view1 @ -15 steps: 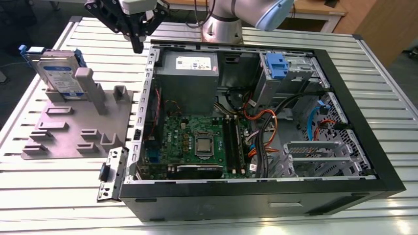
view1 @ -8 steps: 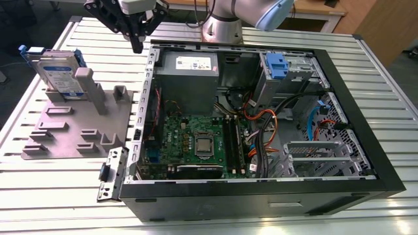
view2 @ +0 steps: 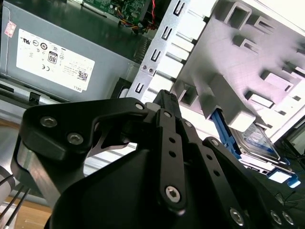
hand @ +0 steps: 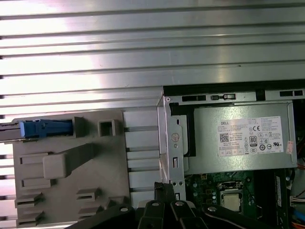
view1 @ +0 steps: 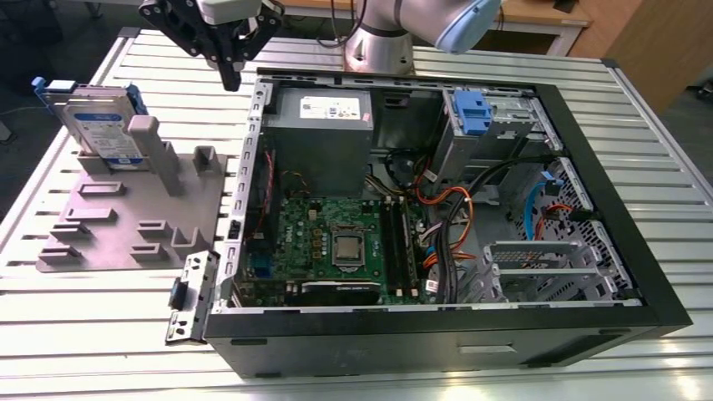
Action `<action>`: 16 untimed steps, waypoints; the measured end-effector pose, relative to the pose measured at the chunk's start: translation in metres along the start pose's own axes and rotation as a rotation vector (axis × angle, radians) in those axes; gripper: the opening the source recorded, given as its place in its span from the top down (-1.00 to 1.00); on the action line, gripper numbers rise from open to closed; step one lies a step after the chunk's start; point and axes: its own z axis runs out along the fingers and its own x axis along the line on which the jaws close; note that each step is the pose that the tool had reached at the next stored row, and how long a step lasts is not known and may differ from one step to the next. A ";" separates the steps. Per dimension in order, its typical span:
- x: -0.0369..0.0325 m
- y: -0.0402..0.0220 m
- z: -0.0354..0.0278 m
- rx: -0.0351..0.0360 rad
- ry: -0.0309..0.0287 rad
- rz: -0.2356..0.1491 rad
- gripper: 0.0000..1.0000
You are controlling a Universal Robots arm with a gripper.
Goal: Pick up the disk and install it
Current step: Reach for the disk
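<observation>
Claw (view1: 230,79), fingers together and empty, hangs beside the open computer case (view1: 446,326); the disk (view1: 98,125) leans on the grey plate (view1: 123,209) at its ten o'clock.

In the exterior view a peg (view1: 156,154) covers part of the disk (view1: 95,125); the arm (view1: 385,38) runs off the edge. In the second wrist view the plate (view2: 228,62) hides most of it.
</observation>
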 end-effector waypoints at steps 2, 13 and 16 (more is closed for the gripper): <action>0.0000 0.0000 0.0000 0.0000 0.0000 0.000 0.79; 0.0063 -0.0005 -0.0001 0.0000 0.0000 0.000 0.79; 0.0064 -0.0005 -0.0001 0.0000 0.0000 0.000 0.79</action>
